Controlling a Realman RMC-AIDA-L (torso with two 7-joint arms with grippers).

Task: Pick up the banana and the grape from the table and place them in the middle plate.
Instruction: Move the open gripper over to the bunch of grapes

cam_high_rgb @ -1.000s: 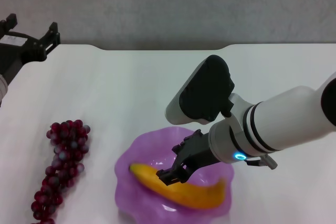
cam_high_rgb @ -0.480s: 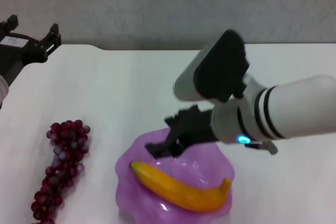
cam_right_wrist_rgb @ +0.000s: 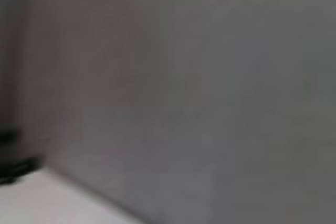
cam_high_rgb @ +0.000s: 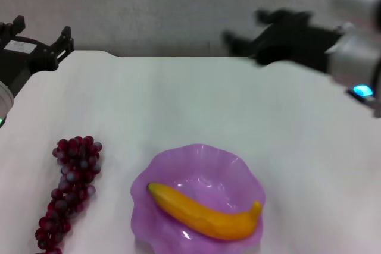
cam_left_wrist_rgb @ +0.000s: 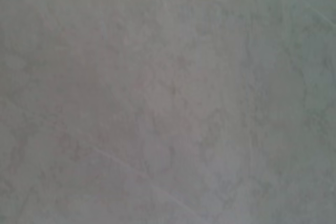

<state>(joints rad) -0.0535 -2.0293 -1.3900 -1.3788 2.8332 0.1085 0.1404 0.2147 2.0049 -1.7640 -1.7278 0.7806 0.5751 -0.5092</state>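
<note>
**Two fruits on the surface, one already in the plate**

Two tools show in the head view, and we go through it from left to right. At the far left, over the back corner of the white surface point(cam_high_rgb: 178, 99), sits our left tool point(cam_high_rgb: 40, 38). Its two dark fingers point(cam_high_rgb: 64, 37) stand clearly apart with nothing between them, and it hangs well away from all the fruit.

Next comes the grape point(cam_high_rgb: 70, 190), a long dark red-purple bunch lying flat on the surface near the front left. It rests just beside the middle plate point(cam_high_rgb: 244, 173) but does not touch it, and no tool is near it.

Right of the grape, at the front centre, we see the middle plate, translucent purple with a wavy rim. The banana point(cam_high_rgb: 205, 212) lies inside it, running across the dish with its stem end up against the right-hand rim. Nothing grips the banana.

At the upper right, our right tool point(cam_high_rgb: 244, 37) is raised above the back edge of the surface, well apart from the plate. It is smeared by blur, but we can tell that its fingers are apart. It carries nothing that we can make out.

Our left wrist view shows only a plain grey wall. Our right wrist view shows grey wall with a corner of the white surface.
</note>
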